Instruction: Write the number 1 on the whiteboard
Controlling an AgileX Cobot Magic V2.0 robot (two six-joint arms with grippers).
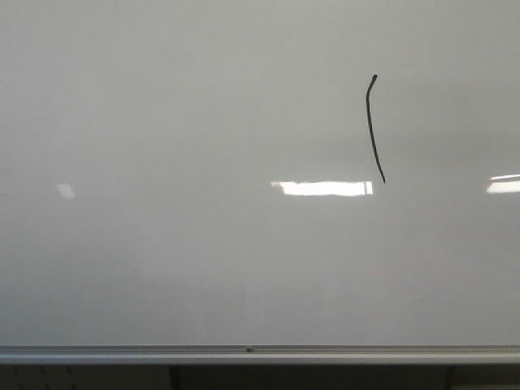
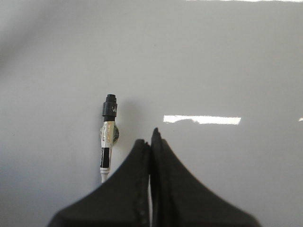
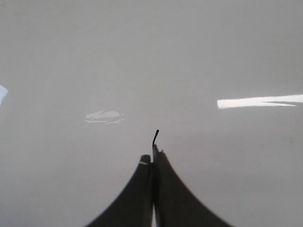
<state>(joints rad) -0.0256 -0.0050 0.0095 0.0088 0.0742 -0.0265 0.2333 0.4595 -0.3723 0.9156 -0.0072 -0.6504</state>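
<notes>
You see number 1 [image 1: 373, 128] on whiteboard [image 1: 179, 122], right of centre. Left tool [image 2: 150, 142] fingers together, marker [image 2: 108, 130] beside it. Right tool [image 3: 152, 158] fingers together.

Both the left gripper [image 2: 151, 142] and the right gripper [image 3: 152, 158] have matte black fingers, broad below and curving up to narrow tips.

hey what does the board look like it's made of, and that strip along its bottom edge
The whiteboard looks like a smooth, glossy coated panel: it mirrors bright ceiling lights and takes the black marker stroke cleanly. Whether it is painted steel or laminate cannot be told. The strip looks like brushed silver metal, probably aluminium, with lengthwise ridges.
</notes>
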